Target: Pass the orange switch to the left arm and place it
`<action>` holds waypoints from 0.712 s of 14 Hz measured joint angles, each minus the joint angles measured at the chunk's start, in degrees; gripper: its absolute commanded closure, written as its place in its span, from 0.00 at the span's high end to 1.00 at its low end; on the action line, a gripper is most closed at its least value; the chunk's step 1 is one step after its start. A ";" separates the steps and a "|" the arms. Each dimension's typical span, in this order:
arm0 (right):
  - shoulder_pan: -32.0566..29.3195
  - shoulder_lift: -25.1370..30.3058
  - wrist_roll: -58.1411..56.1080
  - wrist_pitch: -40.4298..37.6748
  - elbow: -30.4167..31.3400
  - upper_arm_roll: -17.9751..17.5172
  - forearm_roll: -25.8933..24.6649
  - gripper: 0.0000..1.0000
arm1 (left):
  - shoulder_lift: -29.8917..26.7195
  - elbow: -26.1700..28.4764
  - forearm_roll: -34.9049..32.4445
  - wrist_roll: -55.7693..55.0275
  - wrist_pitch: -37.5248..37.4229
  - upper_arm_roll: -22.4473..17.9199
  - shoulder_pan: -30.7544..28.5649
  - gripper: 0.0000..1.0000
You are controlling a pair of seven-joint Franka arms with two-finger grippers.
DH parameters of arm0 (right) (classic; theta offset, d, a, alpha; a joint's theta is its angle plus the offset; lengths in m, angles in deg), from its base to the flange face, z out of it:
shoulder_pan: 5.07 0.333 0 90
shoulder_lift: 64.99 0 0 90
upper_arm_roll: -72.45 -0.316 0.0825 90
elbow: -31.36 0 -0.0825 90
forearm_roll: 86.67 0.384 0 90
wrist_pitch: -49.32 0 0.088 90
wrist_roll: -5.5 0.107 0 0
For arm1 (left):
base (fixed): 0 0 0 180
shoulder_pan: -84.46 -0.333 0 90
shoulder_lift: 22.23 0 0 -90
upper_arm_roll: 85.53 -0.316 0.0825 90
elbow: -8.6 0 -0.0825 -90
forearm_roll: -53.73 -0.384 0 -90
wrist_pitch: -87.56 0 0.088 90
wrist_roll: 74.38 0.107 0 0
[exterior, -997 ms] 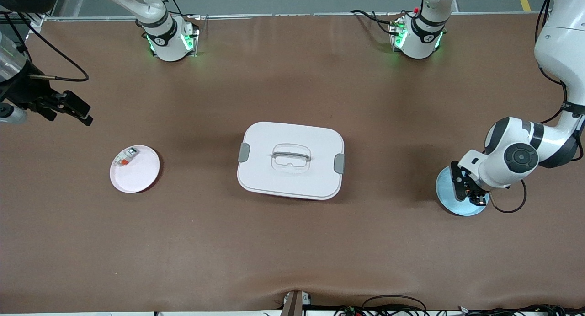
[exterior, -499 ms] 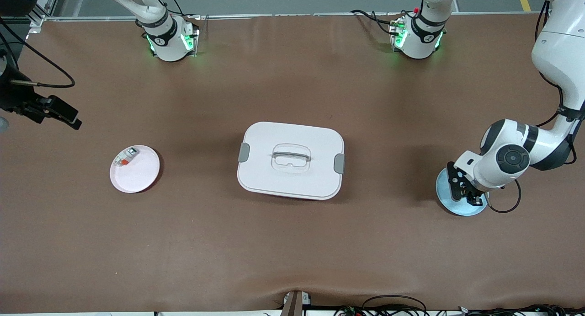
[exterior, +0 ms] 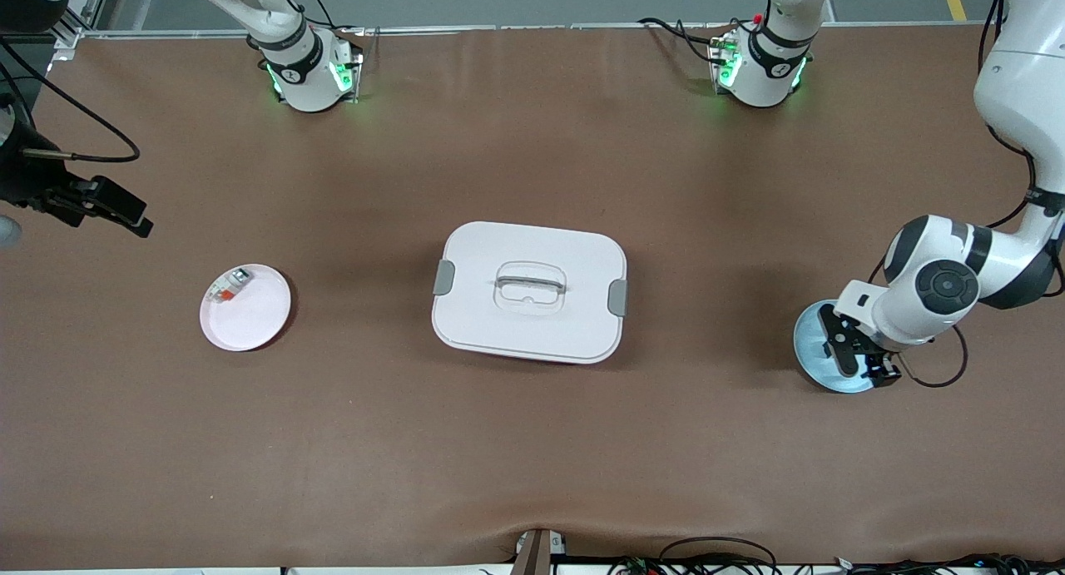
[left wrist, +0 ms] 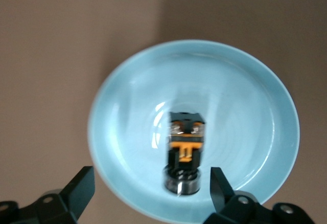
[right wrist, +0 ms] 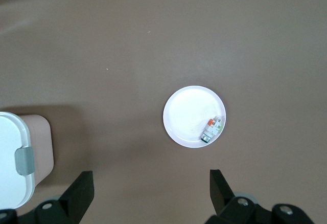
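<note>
Orange switch point(left wrist: 185, 150) lies released mid blue plate point(left wrist: 127, 106) btwn left claw's point(left wrist: 148, 196) spread fingers; right claw point(exterior: 108, 205) released.

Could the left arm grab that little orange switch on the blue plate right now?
Probably yes: the left gripper hangs open just over the blue plate, the switch lying bare between its fingers.

orange switch point(left wrist: 185, 151) on blue plate point(left wrist: 127, 111)
</note>
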 measured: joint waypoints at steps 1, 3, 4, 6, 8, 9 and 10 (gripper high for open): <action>0.17 -0.01 -0.01 -0.08 0.00 -0.12 -0.01 1.00 | -1.58 -0.26 2.65 -0.72 -0.03 0.29 0.00 1.00; 0.29 -0.01 -1.96 -0.08 -0.01 -0.15 -0.10 1.00 | -4.40 -0.97 8.77 -1.08 -0.22 0.44 -0.07 1.00; 0.28 -0.01 -3.79 -0.08 -0.02 -0.12 -0.15 1.00 | -5.38 -1.48 11.48 -1.14 -0.36 0.44 -0.15 1.00; 0.28 -0.01 -5.72 -0.10 -0.03 -0.12 -0.26 1.00 | -6.91 -2.66 15.71 -1.39 -0.81 0.45 -0.26 1.00; 0.28 -0.01 -6.36 -0.86 -0.03 -0.11 -0.37 1.00 | -8.63 -5.07 19.51 -2.45 -4.55 0.57 -0.22 1.00; 0.28 -0.02 -6.45 -1.65 -0.03 -0.11 -0.38 1.00 | -9.54 -7.25 21.01 -3.77 -8.21 0.88 -0.22 1.00; 0.28 -0.03 -6.49 -2.58 -0.03 -0.11 -0.40 1.00 | -10.24 -9.93 22.10 -5.98 -12.33 1.64 -0.25 1.00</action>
